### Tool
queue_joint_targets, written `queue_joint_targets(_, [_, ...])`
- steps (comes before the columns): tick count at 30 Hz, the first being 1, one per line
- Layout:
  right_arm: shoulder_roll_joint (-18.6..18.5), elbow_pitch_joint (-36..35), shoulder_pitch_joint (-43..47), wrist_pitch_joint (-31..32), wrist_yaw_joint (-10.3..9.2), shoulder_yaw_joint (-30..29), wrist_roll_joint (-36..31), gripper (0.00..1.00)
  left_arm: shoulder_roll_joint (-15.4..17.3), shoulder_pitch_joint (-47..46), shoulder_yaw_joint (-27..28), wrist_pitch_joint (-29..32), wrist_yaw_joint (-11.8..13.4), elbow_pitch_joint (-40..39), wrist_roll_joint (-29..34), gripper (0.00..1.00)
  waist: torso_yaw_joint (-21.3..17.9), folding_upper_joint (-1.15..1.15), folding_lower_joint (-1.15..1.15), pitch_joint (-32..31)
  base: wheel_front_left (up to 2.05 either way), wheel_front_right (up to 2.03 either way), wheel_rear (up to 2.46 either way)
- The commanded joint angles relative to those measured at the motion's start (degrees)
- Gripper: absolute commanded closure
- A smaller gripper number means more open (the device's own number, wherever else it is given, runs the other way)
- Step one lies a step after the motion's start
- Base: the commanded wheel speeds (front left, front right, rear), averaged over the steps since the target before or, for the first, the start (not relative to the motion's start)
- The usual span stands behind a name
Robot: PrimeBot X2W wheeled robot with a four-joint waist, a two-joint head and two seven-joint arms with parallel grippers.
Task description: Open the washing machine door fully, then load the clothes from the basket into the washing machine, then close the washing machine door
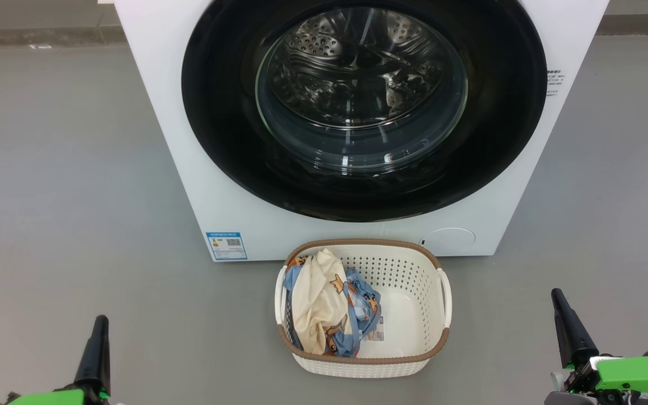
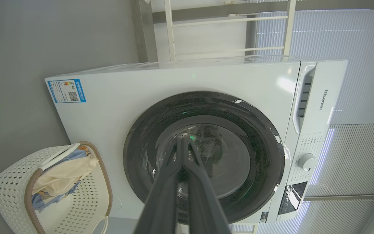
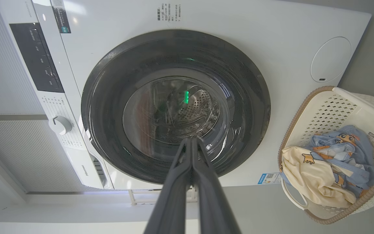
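Zero progress yet, with washing machine door shut. Spread left end effector and right end effector, both pinched together at lower corners; hook rim edge, swing wide.

You had before you a washing machine door with a glossy black rim and clear glass bowl, on a smooth white washing machine whose steel drum shone. The basket looked matt perforated plastic, the clothes soft cloth, the floor matt grey.
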Motion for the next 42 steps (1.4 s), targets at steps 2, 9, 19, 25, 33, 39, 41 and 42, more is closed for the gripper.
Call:
queue_joint_targets(2, [-0.1, -1.4, -2.4, 0.3, -0.05, 0.9, -0.4, 1.00, 0.8, -2.3, 2.1, 0.3, -0.2, -1.0, 0.6, 1.00, 0.0, 0.00, 0.00, 0.0, 0.00, 0.00, 0.00])
queue_joint_targets(9, [0.0, -1.4, -2.5, 0.3, -0.05, 0.9, -0.4, 1.00, 0.8, -2.3, 2.2, 0.4, -0.2, -1.0, 0.7, 1.00, 0.0, 0.00, 0.00, 0.0, 0.00, 0.00, 0.00])
queue_joint_targets(19, [0.0, -1.4, -2.5, 0.4, -0.05, 0.8, -0.5, 1.00, 0.7, -2.4, 2.3, 0.5, -0.2, -1.0, 0.8, 1.00, 0.0, 0.00, 0.00, 0.0, 0.00, 0.00, 0.00])
queue_joint_targets(25, [0.0, -1.4, -2.5, 0.4, -0.05, 0.8, -0.5, 1.00, 0.6, -2.4, 2.4, 0.6, -0.2, -1.0, 0.8, 1.00, 0.0, 0.00, 0.00, 0.0, 0.00, 0.00, 0.00])
queue_joint_targets(33, [0.1, -1.4, -2.5, 0.4, -0.05, 0.7, -0.6, 1.00, 0.5, -2.4, 2.5, 0.7, -0.2, -1.0, 0.9, 1.00, 0.0, 0.00, 0.00, 0.0, 0.00, 0.00, 0.00])
queue_joint_targets(39, [0.1, -1.4, -2.5, 0.5, -0.05, 0.7, -0.6, 1.00, 0.5, -2.4, 2.5, 0.7, -0.2, -1.0, 1.0, 1.00, 0.0, 0.00, 0.00, 0.0, 0.00, 0.00, 0.00])
queue_joint_targets(41, [0.1, -1.4, -2.5, 0.5, -0.05, 0.7, -0.6, 1.00, 0.5, -2.4, 2.6, 0.7, -0.2, -1.0, 1.0, 1.00, 0.0, 0.00, 0.00, 0.0, 0.00, 0.00, 0.00])
queue_joint_targets(42, [0.1, -1.4, -2.5, 0.5, -0.05, 0.7, -0.6, 1.00, 0.5, -2.4, 2.6, 0.7, -0.2, -1.0, 1.0, 1.00, 0.0, 0.00, 0.00, 0.0, 0.00, 0.00, 0.00])
